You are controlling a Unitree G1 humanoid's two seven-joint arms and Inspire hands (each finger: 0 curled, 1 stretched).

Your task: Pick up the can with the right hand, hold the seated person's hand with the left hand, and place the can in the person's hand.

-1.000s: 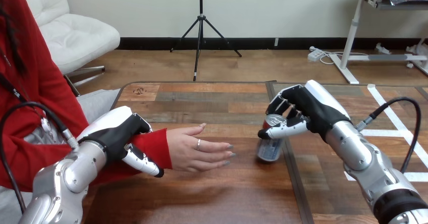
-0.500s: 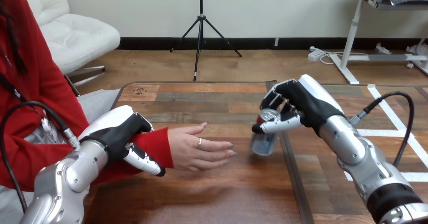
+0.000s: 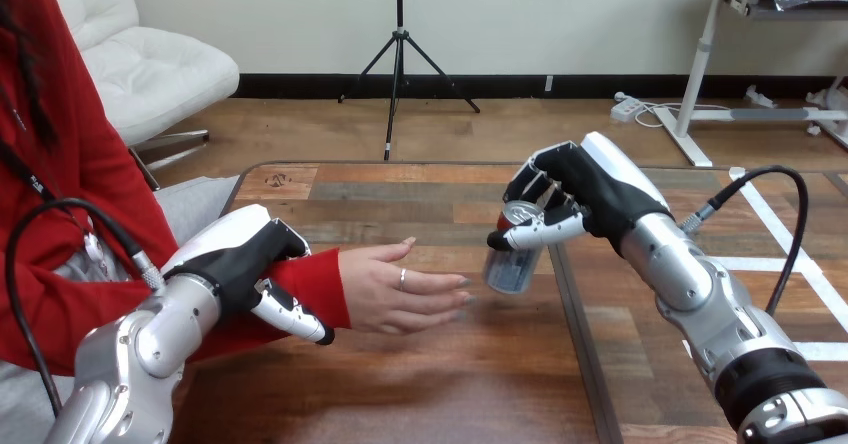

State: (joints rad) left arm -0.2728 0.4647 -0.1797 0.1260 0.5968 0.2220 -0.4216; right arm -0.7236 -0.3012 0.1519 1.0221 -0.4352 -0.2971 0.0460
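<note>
My right hand (image 3: 590, 196) is shut on a silver and blue can (image 3: 513, 262), gripping its top and holding it tilted just above the table. The can hangs a little to the right of the person's hand (image 3: 400, 291), which lies over the table with its fingers stretched toward the can. My left hand (image 3: 243, 260) is curled round the person's wrist at the red sleeve (image 3: 312, 292), thumb in front and fingers behind.
The wooden table (image 3: 430, 384) has a dark seam running front to back just right of the can. The person sits at the left side of the table.
My right hand has lifted the can off the table and carried it left toward the person's fingertips. The person's hand and my left hand have edged slightly right.
</note>
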